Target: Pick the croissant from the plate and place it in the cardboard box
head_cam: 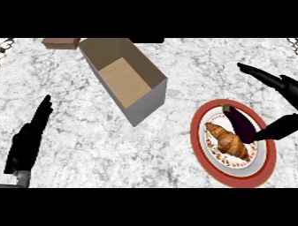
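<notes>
On the plate [202, 152], golden-brown ridged croissant [228, 141]

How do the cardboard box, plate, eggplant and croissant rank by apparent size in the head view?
1. plate
2. cardboard box
3. eggplant and croissant: they look about alike, so I won't rank them.

Grey-veined white marble counter [79, 132]

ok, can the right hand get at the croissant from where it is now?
Probably yes. The right hand is open beside the plate, thumb over its right side. The croissant lies uncovered, but the eggplant sits between it and the hand, so the fingers would need to come from above.
</notes>
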Robot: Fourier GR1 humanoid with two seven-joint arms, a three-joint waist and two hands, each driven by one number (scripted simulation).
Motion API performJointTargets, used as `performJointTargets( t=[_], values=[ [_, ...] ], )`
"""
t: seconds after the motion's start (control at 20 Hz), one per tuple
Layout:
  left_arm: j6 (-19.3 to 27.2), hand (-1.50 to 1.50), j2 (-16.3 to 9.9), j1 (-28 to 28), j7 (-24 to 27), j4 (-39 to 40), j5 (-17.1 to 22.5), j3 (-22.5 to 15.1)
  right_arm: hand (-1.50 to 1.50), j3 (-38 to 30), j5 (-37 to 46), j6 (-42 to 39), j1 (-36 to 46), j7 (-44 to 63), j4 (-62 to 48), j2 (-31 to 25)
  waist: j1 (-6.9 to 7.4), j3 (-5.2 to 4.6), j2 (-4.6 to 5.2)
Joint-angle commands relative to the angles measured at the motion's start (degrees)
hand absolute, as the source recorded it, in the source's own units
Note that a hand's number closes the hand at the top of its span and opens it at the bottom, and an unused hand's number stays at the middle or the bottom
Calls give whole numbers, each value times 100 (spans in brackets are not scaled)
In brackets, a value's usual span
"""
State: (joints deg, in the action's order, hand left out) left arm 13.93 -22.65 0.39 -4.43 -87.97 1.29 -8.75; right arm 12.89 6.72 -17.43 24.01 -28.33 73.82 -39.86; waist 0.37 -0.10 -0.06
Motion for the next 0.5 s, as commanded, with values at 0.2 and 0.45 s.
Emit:
performJointTargets(
  t=[0.2,0.45],
  values=[
    [83,0,122,7,99,131,-104,33,-150,1170,1478,-713,-106,755,898,-854,-65,-2,-16],
    [-119,0,69,74,34,3,-67,130,-150,1361,1774,-891,-664,1551,1764,-693,-76,7,-16]
  ],
)
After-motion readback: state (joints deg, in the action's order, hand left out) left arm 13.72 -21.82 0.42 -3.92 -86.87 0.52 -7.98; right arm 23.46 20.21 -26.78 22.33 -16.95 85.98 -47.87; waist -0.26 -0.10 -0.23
